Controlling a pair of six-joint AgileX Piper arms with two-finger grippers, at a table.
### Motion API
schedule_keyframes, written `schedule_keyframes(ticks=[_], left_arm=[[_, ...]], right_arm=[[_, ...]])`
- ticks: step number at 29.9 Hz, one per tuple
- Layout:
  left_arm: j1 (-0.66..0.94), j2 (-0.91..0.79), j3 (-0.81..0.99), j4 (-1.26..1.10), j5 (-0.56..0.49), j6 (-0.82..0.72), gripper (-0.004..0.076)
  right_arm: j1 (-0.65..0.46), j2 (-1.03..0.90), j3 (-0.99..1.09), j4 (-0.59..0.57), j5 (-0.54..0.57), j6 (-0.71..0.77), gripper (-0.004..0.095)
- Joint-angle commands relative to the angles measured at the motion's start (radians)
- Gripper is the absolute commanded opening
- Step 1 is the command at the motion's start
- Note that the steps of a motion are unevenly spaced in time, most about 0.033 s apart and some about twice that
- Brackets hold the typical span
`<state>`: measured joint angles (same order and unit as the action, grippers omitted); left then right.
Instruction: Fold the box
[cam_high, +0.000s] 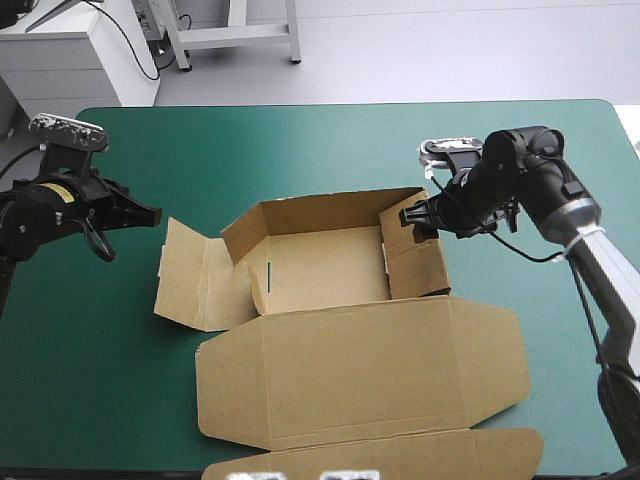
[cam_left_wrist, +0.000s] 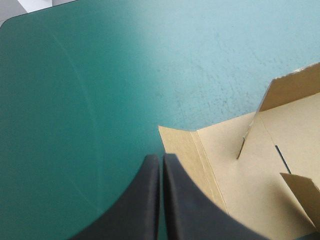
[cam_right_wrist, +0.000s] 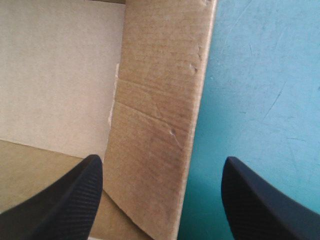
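Note:
The brown box (cam_high: 320, 268) lies mid-table with its back wall raised. Its right wall (cam_high: 415, 265) stands tilted and its left flap (cam_high: 190, 275) lies flat, while the wide lid (cam_high: 370, 370) is spread flat toward the front edge. My right gripper (cam_high: 412, 215) is open at the box's back right corner. In the right wrist view the right gripper (cam_right_wrist: 162, 170) has the right wall (cam_right_wrist: 160, 100) between its spread fingers, untouched. My left gripper (cam_high: 150, 215) hovers left of the box, clear of the flap. In the left wrist view the left gripper (cam_left_wrist: 161, 159) is shut on nothing, with the left flap (cam_left_wrist: 225, 165) just ahead.
The teal-green cover (cam_high: 300, 140) is bare behind the box and on both sides. The lid's tuck flap (cam_high: 400, 455) reaches the table's front edge. The right arm (cam_high: 590, 250) comes in along the right side.

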<state>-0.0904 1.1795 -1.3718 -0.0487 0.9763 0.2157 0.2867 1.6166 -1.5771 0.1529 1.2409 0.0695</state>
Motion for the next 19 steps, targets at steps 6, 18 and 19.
schedule_keyframes(ticks=[6, 18, 19], left_arm=[[0.0, -0.021, -0.031, -0.007, -0.058, -0.01, 0.0008], [0.0, -0.021, -0.031, -0.008, -0.055, -0.01, 0.0008], [0.0, -0.021, -0.031, -0.008, -0.055, -0.01, 0.0008]], right_arm=[[0.001, 0.071, -0.02, -0.005, 0.006, -0.004, 0.063], [0.001, 0.142, -0.02, -0.005, 0.002, -0.004, 0.063], [0.001, 0.146, -0.02, -0.005, 0.002, -0.004, 0.0629]])
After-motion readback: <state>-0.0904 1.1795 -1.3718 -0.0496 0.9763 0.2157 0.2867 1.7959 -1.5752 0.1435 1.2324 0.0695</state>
